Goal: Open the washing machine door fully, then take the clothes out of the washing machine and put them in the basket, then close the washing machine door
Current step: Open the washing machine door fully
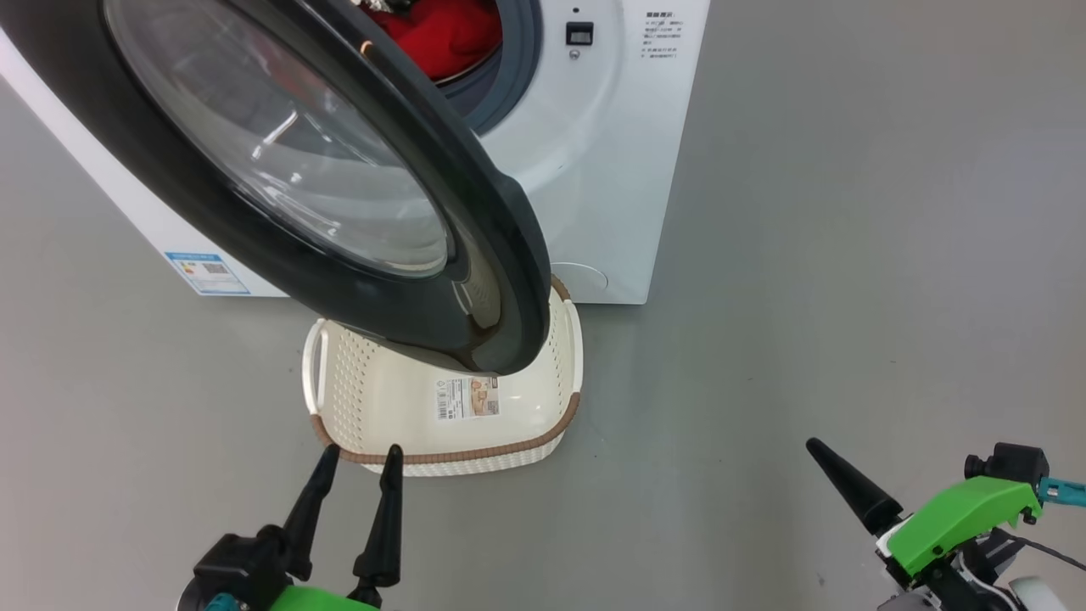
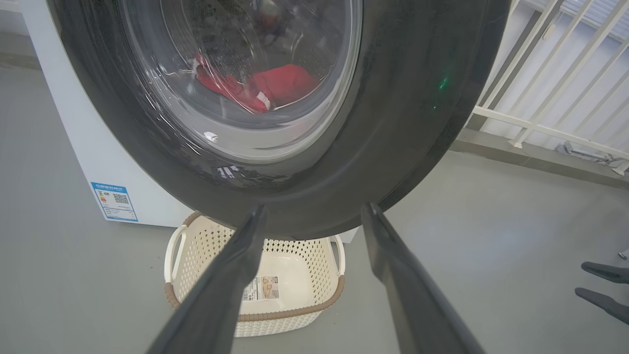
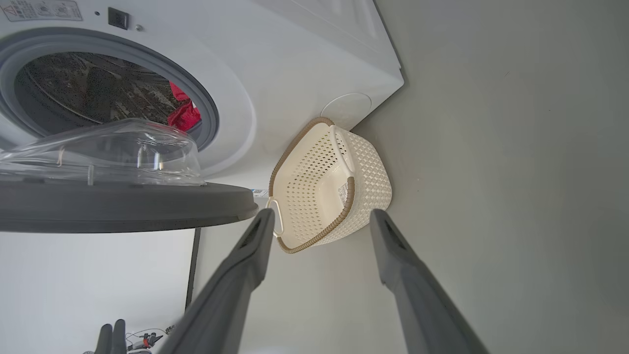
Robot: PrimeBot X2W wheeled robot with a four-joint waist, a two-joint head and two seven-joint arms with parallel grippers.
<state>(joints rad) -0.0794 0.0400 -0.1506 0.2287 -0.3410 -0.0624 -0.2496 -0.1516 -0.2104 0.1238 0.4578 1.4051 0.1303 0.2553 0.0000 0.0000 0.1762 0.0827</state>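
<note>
Both hang released and empty: your left end effector [image 1: 362, 450] and right end effector [image 3: 322, 212]. The washing machine door [image 1: 501, 238] stands swung out over the basket [image 1: 441, 458], and the clothes [image 1: 441, 38] lie inside the washing machine [image 1: 611, 170]. The door seemingly needs pushing wider before you reach in.

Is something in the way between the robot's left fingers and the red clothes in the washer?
Yes. The partly open washing machine door hangs between the left fingers and the clothes; from that wrist the clothes are seen through its glass.
</note>
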